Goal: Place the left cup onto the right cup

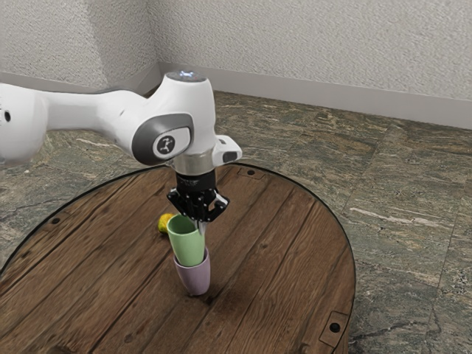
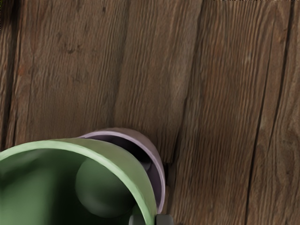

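Centrally in the exterior frame, the green cup (image 1: 186, 240) is seen tilted inside the purple cup (image 1: 195, 280). Its rim is pinched between the closed jaws of the gripper (image 1: 198, 221).

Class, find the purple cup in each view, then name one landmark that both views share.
Exterior view: purple cup stands upright on the wooden table, near its middle, the green cup tilted inside it.
Wrist view: purple cup rim arcs just outside the green cup rim.
Shared landmark: the green cup.

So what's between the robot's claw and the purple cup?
The green cup: in the exterior view it sits tilted in the purple cup, with its rim up at the gripper.
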